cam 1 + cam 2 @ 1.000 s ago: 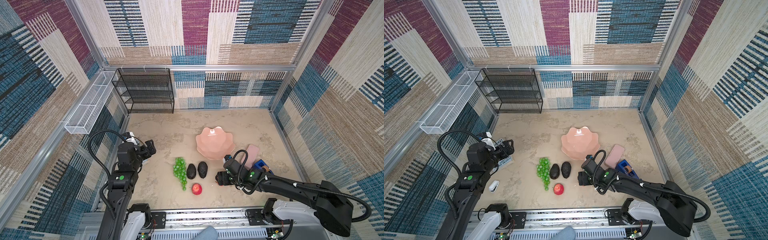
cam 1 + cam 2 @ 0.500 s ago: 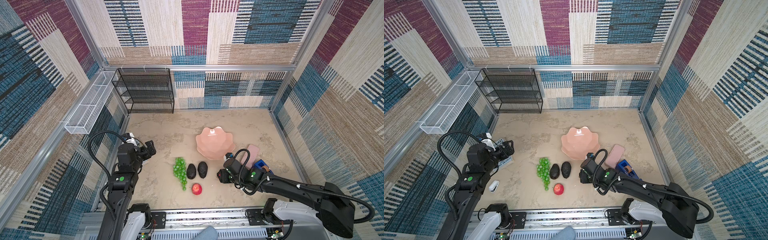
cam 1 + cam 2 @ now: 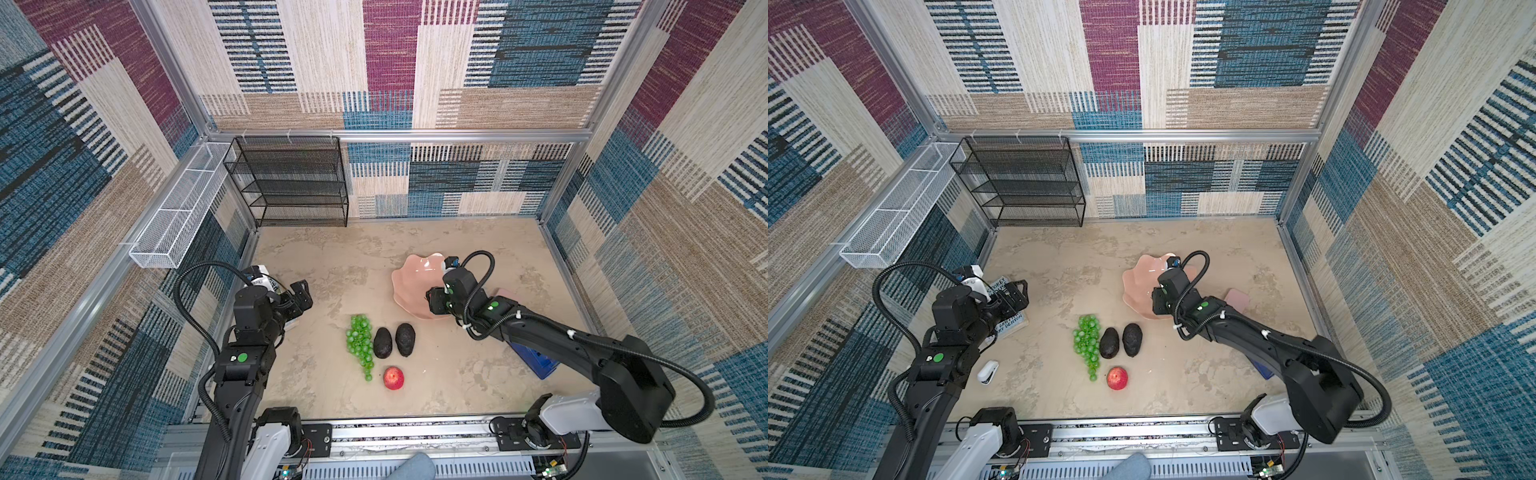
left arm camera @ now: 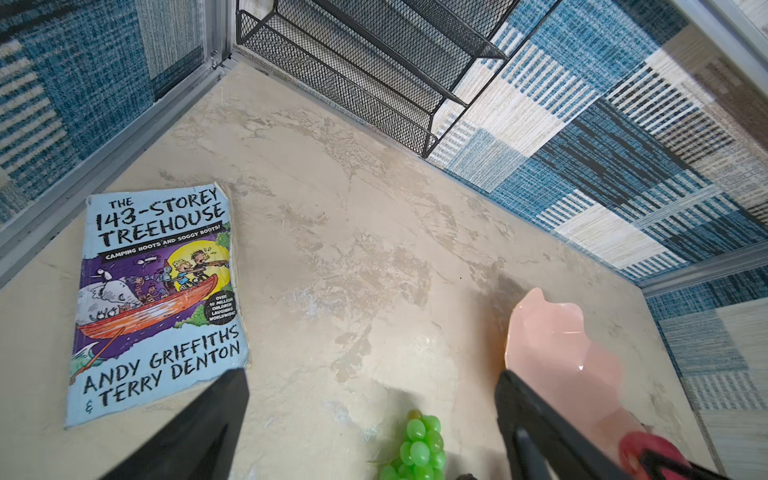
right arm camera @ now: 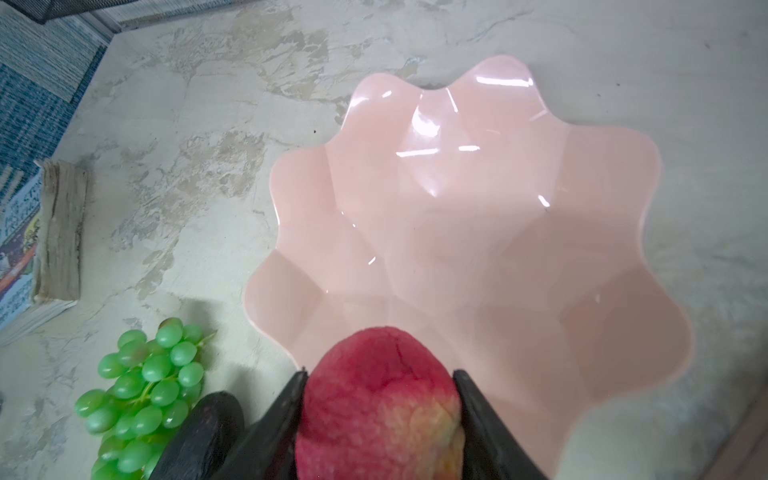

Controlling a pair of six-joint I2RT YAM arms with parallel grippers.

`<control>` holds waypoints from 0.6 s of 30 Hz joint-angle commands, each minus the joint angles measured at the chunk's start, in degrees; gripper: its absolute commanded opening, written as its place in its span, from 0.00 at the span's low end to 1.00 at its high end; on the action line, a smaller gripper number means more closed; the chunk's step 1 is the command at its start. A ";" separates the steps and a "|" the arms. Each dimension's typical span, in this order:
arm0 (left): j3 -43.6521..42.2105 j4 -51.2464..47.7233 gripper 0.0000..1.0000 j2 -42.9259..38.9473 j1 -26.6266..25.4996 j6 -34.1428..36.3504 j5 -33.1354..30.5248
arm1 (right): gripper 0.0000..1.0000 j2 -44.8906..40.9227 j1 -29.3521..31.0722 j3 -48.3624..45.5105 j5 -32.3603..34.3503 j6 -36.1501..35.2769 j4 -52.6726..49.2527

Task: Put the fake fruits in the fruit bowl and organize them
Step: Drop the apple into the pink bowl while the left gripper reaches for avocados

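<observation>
our right end effector (image 5: 379, 374) grips a red apple (image 5: 378, 419) over the edge of the fruit bowl (image 5: 478, 199); the left end effector (image 4: 370, 374) stands wide, empty. next, we'd move inward and release.

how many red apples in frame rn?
2. One apple lies on the table, nearer the robot than the avocados. The other apple is clamped between the jaws of the right gripper, over the fruit bowl rim. None appears hidden.

Right gripper (image 5: 380, 419) clamps red apple (image 5: 378, 407) over near rim of pink scalloped bowl (image 5: 478, 216); green grapes (image 5: 141, 395), dark avocado (image 5: 199, 436) beside; book (image 5: 25, 249) beyond.
</observation>
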 commanded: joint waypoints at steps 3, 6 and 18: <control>2.83 -6.96 0.94 1.59 0.04 1.82 3.77 | 0.50 8.62 -3.14 4.61 -4.36 -7.34 8.47; 2.64 -9.15 0.93 1.56 0.02 1.04 5.30 | 0.50 13.15 -4.21 6.94 -5.91 -8.46 10.69; 0.90 -9.74 0.89 1.06 -0.05 -2.20 10.54 | 0.53 23.89 -6.53 10.37 -9.94 -8.80 15.67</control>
